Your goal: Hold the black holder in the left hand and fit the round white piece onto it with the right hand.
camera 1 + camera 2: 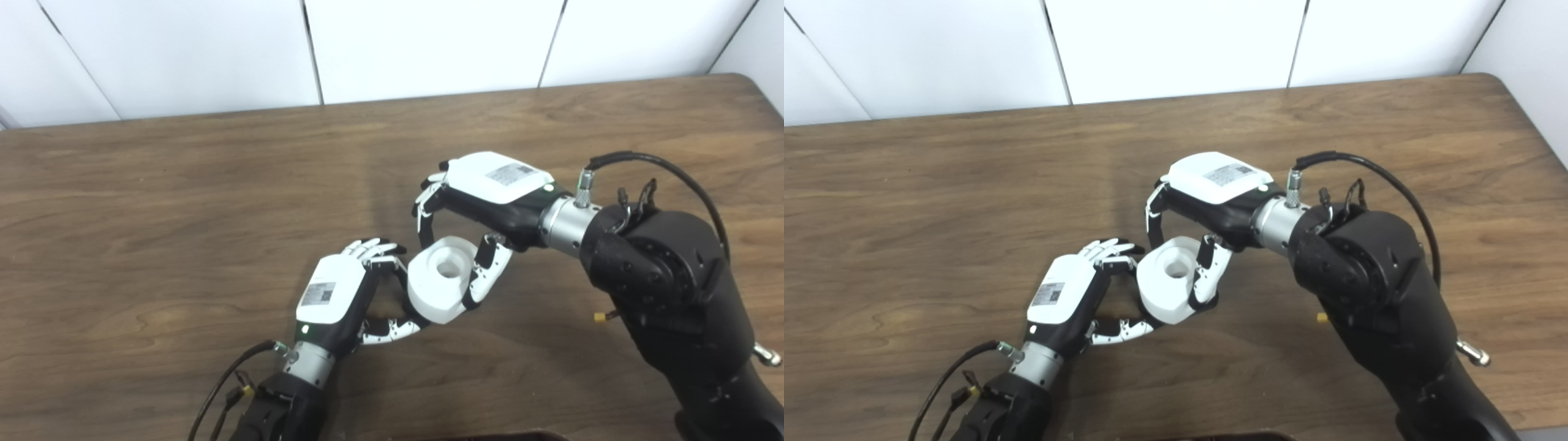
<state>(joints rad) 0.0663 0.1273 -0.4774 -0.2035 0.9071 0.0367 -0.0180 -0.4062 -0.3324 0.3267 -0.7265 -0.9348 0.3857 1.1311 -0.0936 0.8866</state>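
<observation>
Both hands meet at the middle of the wooden table [184, 202], where the round white piece [442, 278] sits pinched between the right hand's [490, 196] fingers and thumb. The left hand [343, 294] curls its fingers against the piece's left side, seemingly around the black holder [401, 293], which is mostly hidden

Round white piece [442, 279] — center hole up, tilted — above the table.

table [184, 202]: brown wood, long | right arm: one tiny yellow bit [600, 316] sticks out at its side | wall behind: white
</observation>
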